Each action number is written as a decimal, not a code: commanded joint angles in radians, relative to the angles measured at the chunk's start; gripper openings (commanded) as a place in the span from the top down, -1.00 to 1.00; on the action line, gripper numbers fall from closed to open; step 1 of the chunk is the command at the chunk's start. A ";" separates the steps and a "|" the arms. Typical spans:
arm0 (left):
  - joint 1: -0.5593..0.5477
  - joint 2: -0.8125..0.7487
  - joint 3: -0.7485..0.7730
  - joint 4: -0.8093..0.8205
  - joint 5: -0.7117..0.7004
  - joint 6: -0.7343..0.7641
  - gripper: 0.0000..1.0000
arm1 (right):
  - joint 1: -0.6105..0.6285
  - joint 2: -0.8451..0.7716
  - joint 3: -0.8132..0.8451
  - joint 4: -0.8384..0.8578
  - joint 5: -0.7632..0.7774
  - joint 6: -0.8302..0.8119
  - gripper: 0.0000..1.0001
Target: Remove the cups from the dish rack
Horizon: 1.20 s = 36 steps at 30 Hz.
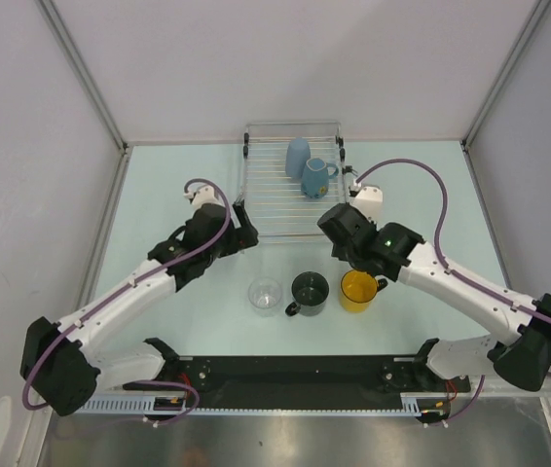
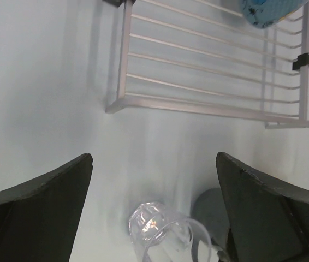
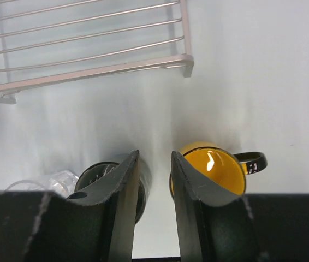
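The silver wire dish rack point(image 1: 244, 185) holds a pale blue handleless cup point(image 1: 297, 156) and a blue handled mug point(image 1: 316, 179). In front of it a clear glass tumbler point(image 1: 266, 296), a dark grey mug point(image 1: 309, 292) and a yellow mug point(image 1: 358, 289) stand in a row on the table. My left gripper point(image 1: 241, 236) hovers by the rack's near left corner. It is wide open point(image 2: 154, 157) and empty, with the tumbler point(image 2: 160, 229) below it. My right gripper point(image 1: 342, 238) hangs above the gap between the dark mug point(image 3: 92, 171) and the yellow mug point(image 3: 212, 166). Its jaws point(image 3: 155, 154) are narrowly apart and hold nothing.
The rack's near rail point(image 3: 89, 73) lies just beyond the right fingers. Its left corner point(image 2: 116, 106) shows in the left wrist view, with a blue cup point(image 2: 266, 11) at the far edge. Grey walls enclose the table on three sides. A black base bar point(image 1: 295, 375) runs along the near edge.
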 commanded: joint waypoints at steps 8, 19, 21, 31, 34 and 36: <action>-0.016 0.389 0.498 -0.054 -0.101 0.241 -1.00 | -0.053 -0.233 -0.174 0.378 -0.055 -0.205 0.27; -0.051 0.799 0.897 -0.033 -0.104 0.427 -1.00 | -0.114 -0.334 -0.300 0.577 -0.159 -0.333 0.10; -0.050 0.825 0.887 0.054 -0.072 0.473 -1.00 | -0.123 -0.324 -0.310 0.584 -0.171 -0.336 0.10; -0.050 0.884 0.810 0.377 0.063 0.672 -1.00 | -0.161 -0.302 -0.323 0.598 -0.230 -0.344 0.10; -0.047 0.897 0.796 0.484 0.144 0.721 -1.00 | -0.174 -0.290 -0.320 0.596 -0.242 -0.350 0.10; -0.045 0.919 0.814 0.492 0.190 0.740 -1.00 | -0.184 -0.281 -0.318 0.596 -0.257 -0.350 0.10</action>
